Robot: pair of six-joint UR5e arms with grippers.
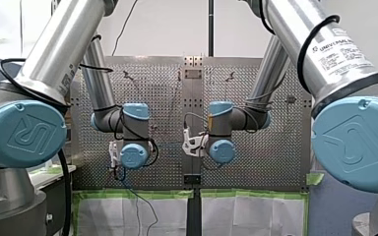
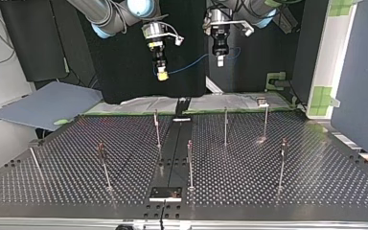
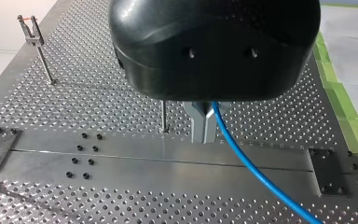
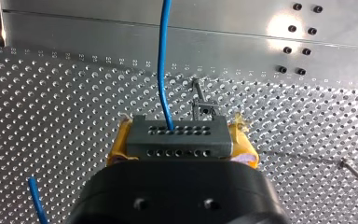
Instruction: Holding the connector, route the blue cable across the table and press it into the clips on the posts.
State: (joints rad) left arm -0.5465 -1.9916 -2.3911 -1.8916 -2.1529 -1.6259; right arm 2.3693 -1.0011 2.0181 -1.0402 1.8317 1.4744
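My right gripper (image 2: 162,73) is clamped with its yellow pads (image 4: 115,148) on the grey connector (image 4: 177,137), and the blue cable (image 4: 162,60) leaves the connector's top face. My left gripper (image 3: 204,125) pinches that cable further along between its 2 metal fingers. In the top view both grippers hang high over the far edge of the table (image 2: 268,187), with the cable sagging in the air between them, well apart from the posts (image 2: 225,125).
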